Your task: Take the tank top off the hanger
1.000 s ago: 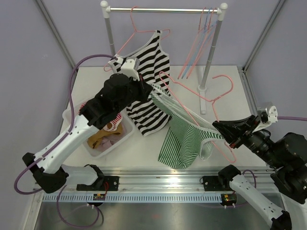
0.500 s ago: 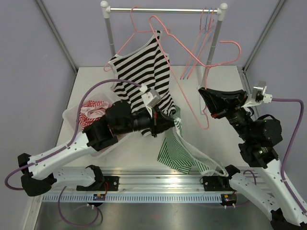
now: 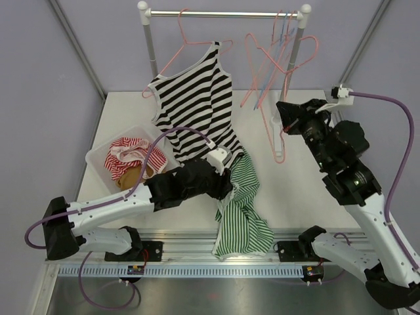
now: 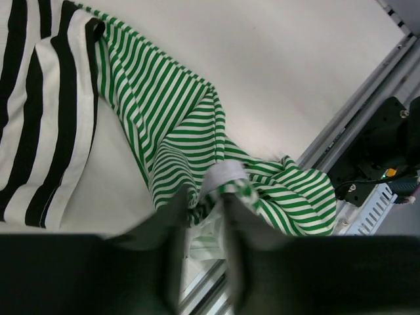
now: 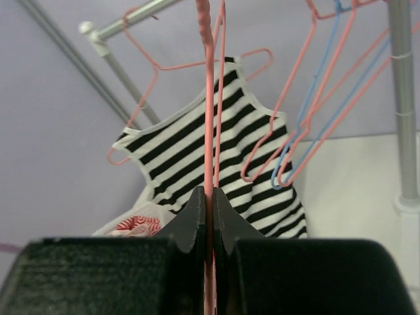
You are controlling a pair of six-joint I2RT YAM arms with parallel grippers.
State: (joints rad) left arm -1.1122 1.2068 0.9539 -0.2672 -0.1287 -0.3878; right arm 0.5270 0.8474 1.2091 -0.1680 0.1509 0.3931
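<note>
judged nearly done: green striped tank top (image 3: 241,213) off its hanger, heaped on the bench (image 3: 282,197) by the near rail, touching the hem of a black-and-white striped tank top (image 3: 197,98) that hangs from the rack (image 3: 223,13) on a pink hanger of its own.

bare pink hanger (image 5: 209,111) clamped tight in the right end effector (image 3: 289,111), raised beside the rack post, nothing draped on it. probably left to do: hooking or setting that hanger aside, and pulling the left end effector (image 3: 223,184) clear.

from the top view only: whole layout, both arms, a bin (image 3: 98,164) of clothes at the left, spare hangers (image 3: 282,39) on the rail. left fingertips hidden there under the wrist.

from the left wrist only: end effector low over the green cloth, narrowly parted, a white-edged fold loose between the tips, seemingly let go.

from the right wrist only: fingers pressed together on the wire, no gap.
</note>
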